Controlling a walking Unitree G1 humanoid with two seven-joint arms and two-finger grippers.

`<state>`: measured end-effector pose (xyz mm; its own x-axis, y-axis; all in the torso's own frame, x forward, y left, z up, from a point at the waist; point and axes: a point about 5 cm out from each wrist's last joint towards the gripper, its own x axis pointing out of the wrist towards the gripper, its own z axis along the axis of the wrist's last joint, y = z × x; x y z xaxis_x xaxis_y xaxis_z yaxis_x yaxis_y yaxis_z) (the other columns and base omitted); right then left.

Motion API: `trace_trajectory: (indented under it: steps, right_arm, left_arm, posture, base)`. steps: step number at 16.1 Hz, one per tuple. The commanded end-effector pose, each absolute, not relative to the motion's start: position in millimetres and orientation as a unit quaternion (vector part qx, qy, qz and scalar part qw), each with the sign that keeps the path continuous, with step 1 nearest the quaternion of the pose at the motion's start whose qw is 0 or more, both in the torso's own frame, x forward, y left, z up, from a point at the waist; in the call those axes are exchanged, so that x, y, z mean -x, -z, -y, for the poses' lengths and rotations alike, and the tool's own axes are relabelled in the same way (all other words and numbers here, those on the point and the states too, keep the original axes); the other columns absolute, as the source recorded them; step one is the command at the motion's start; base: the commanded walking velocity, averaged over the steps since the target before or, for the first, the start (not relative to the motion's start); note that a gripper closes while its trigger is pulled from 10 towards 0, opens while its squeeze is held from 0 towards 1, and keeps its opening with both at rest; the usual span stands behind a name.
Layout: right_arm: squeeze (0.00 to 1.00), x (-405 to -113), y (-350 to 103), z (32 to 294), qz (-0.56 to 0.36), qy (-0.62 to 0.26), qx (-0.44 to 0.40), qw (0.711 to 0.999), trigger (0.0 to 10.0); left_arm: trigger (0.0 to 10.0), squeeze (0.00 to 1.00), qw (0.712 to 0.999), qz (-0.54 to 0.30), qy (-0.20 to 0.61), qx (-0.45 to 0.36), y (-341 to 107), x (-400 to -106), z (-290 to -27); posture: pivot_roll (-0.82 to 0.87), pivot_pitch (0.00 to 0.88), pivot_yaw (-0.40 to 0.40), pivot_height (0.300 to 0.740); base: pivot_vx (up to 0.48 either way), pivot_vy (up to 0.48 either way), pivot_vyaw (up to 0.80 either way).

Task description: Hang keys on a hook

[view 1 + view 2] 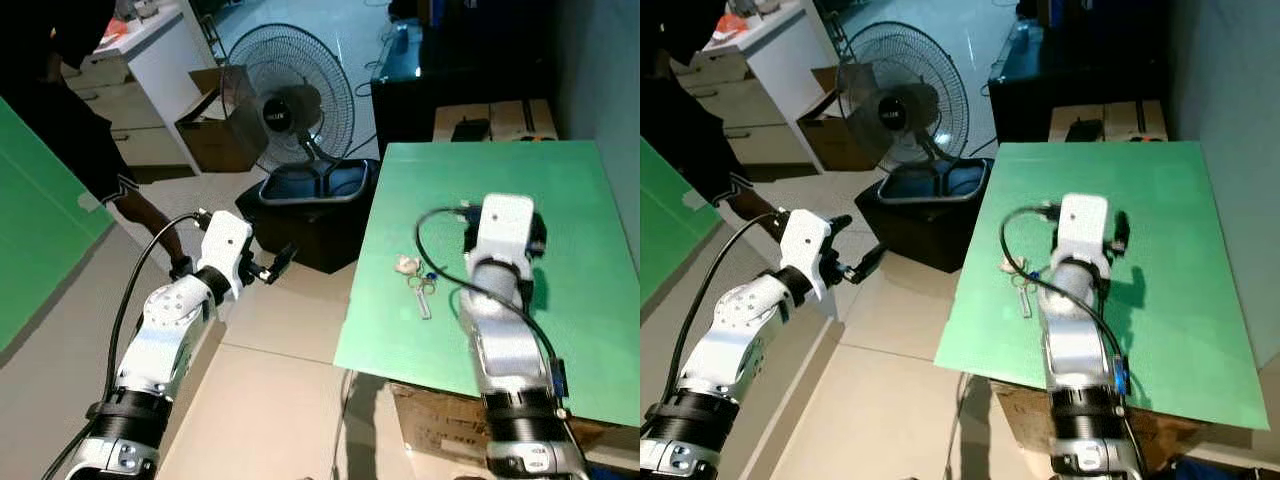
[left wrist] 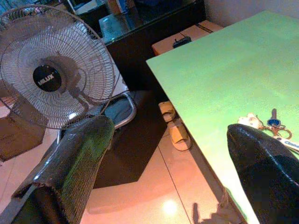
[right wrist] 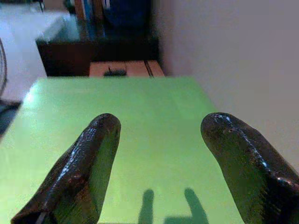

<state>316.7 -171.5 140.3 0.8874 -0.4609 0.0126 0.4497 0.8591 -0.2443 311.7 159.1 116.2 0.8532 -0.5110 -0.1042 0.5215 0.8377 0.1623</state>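
Observation:
A bunch of keys [image 1: 420, 282] with a pale fob and a blue-capped key lies near the left edge of the green table [image 1: 570, 190]; it is also in the left wrist view as keys [image 2: 272, 127]. My right arm reaches over the table just right of the keys, and its gripper [image 3: 161, 123] is open above bare green surface, holding nothing. My left gripper [image 1: 275, 265] hovers over the floor left of the table, its fingers [image 2: 84, 158] spread open and empty.
A standing fan [image 1: 290, 105] rests on a black bin [image 1: 310, 215] left of the table. Behind are a cardboard box [image 1: 215, 130], white drawers [image 1: 140, 90] and a dark cabinet [image 1: 450, 70]. A person's leg [image 1: 140, 210] is at the left. Sandals [image 2: 173, 126] lie under the table edge.

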Motion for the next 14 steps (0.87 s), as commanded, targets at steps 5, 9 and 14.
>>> trace_trajectory:
  steps: [5,9,14]
  right_arm:
    - [0.0,-301,-102,167,-0.069,0.152,0.165,0.972,10.0]
    - [0.0,-298,-93,164,-0.074,0.052,0.255,0.963,10.0]
    - [0.0,-285,-76,162,-0.093,-0.028,0.265,0.959,10.0]
  left_arm:
    - [10.0,0.0,0.962,-0.03,0.257,-0.092,-115,-307,-162]
    - [10.0,0.0,0.972,-0.033,0.223,-0.067,-99,-295,-154]
    - [10.0,0.0,0.978,-0.064,0.194,-0.048,-74,-277,-154]
  posture:
    - [-0.08,0.0,0.24,0.74]
    - [-0.09,0.0,0.107,0.74]
    - [-0.08,0.0,0.039,0.74]
  base:
    - [0.0,0.0,0.0]
    - [0.0,0.0,0.0]
    - [0.0,0.0,0.0]
